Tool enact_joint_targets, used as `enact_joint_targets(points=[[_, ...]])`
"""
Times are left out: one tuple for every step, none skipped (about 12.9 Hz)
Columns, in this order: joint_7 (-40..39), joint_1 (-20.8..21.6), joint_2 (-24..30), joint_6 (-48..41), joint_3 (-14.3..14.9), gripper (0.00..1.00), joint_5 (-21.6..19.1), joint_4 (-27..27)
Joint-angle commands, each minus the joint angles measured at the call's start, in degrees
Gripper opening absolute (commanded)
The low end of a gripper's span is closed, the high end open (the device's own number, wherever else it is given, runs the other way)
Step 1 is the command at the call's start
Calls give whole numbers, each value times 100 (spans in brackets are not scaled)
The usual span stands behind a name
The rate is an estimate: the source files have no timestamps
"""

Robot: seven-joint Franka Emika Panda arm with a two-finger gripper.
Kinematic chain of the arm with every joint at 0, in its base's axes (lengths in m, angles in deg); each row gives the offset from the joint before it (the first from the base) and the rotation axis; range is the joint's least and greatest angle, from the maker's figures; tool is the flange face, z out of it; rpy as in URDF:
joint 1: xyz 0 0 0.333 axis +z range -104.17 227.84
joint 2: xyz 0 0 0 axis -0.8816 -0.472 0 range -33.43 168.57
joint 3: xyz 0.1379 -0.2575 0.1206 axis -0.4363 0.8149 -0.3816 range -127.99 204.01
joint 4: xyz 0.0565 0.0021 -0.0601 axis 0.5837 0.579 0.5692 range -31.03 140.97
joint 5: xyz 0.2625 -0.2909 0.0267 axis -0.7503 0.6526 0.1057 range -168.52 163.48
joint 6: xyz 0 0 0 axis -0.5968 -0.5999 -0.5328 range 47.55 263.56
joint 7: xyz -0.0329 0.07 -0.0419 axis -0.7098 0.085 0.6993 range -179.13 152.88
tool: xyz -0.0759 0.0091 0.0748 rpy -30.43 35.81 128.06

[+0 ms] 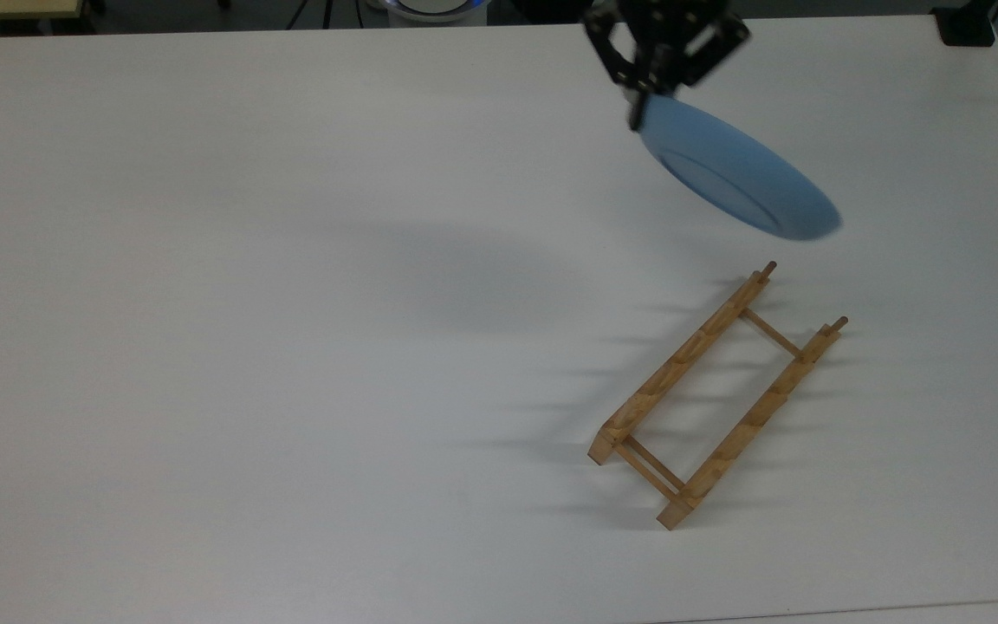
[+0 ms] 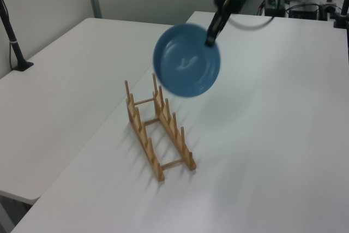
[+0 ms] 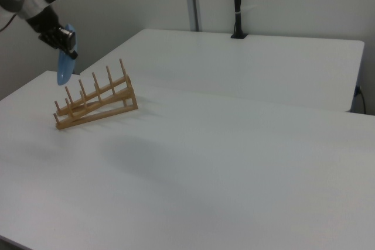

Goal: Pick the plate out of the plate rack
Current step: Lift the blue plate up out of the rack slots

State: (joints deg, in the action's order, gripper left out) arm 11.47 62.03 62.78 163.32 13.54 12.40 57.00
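The light-blue plate (image 1: 737, 169) (image 2: 187, 60) (image 3: 64, 64) hangs in the air, tilted, well clear of the wooden plate rack (image 1: 714, 394) (image 2: 155, 131) (image 3: 94, 100). My black gripper (image 1: 642, 97) (image 2: 210, 36) (image 3: 69, 45) is shut on the plate's upper rim, near the top edge of the top view. The rack stands on the white table with nothing in its slots, its upright pegs showing in the left and right views.
The white table (image 1: 291, 303) stretches wide to the top view's left of the rack. A second white table (image 2: 65, 75) adjoins it in the left view. A black post (image 3: 236, 4) stands at the far table's edge in the right view.
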Motion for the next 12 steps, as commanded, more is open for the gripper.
enact_joint_targets(points=[[-1925, -169, 197, -1407, 869, 0, -1347, -473], [-2428, -169, 241, -1778, 1196, 0, -1630, -528], [-2920, -169, 267, -2078, 1530, 0, -1859, -537], [-3543, -169, 285, -2490, 1977, 0, -2088, -528], [-3914, -169, 277, -2746, 2251, 0, -2151, -528], [-4205, -186, 250, -2923, 2480, 0, -2239, -502], [-4426, -247, 233, -3055, 2674, 0, -2300, -458], [-4576, -335, 198, -3161, 2789, 0, -2327, -371], [-4647, -431, 180, -3171, 2842, 0, -2327, -213], [-4656, -537, 154, -3153, 2886, 0, -2327, -55], [-4665, -694, -12, -3118, 2921, 0, -2336, 94], [-4665, -844, -240, -3101, 2922, 0, -2336, 113]])
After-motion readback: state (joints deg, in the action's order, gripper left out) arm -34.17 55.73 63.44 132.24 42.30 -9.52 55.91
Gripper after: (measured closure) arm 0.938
